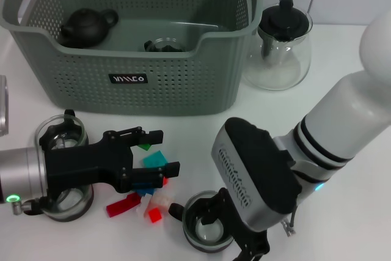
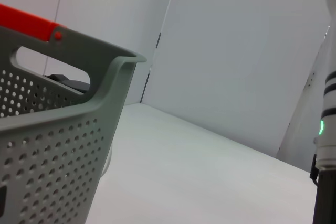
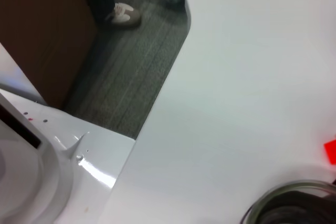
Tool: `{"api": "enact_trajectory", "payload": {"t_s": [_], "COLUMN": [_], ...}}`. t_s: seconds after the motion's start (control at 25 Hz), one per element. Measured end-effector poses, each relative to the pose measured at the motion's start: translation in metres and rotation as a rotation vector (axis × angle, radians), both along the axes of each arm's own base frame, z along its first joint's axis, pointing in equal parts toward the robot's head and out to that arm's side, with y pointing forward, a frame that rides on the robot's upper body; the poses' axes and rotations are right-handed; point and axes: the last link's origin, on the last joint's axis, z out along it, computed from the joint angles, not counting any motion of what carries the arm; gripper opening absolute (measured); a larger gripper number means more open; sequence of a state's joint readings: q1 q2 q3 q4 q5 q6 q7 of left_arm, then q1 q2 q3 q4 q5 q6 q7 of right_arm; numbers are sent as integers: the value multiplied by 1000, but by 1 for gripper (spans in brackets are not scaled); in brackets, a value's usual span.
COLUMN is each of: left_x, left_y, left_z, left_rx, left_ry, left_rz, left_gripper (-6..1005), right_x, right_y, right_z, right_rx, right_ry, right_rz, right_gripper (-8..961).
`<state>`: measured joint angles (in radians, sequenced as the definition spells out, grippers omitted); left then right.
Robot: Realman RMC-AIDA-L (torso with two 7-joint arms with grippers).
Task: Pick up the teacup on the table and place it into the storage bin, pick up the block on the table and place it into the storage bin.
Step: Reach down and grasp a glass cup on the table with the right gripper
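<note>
While my left end effector (image 1: 160,151) hovers with its black fingers spread apart over the scattered blocks (image 1: 142,186) on the white surface (image 1: 342,224), a glass cup (image 1: 61,136) sits just beside that arm. Behind them stands the storage bin (image 1: 134,80), holding a dark teapot (image 1: 85,27). Farther right, my right end effector (image 1: 241,236) is down at the teacup (image 1: 204,227), though it is not gripping yet. A glass teapot (image 1: 281,47) stands beside the bin.

blocks (image 1: 146,181) before storage bin (image 1: 140,35), teapot (image 1: 282,44) right
</note>
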<state>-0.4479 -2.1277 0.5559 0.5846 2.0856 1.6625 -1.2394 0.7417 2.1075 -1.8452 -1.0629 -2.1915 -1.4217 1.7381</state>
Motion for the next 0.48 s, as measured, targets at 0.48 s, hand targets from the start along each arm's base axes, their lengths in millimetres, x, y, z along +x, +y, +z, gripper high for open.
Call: {"api": "enact_trajectory", "payload": {"t_s": [0.48], "left_x": [-2], "left_y": [1], "left_z": [-1], "left_rx": [7], "left_ry": [5], "left_rz": [12], "left_gripper": [827], "right_x": [-6], "right_y": [3], "right_z": [-1], "right_rx": [35], "right_ry": [3], "right_rz": [35], "right_gripper": [639]}}
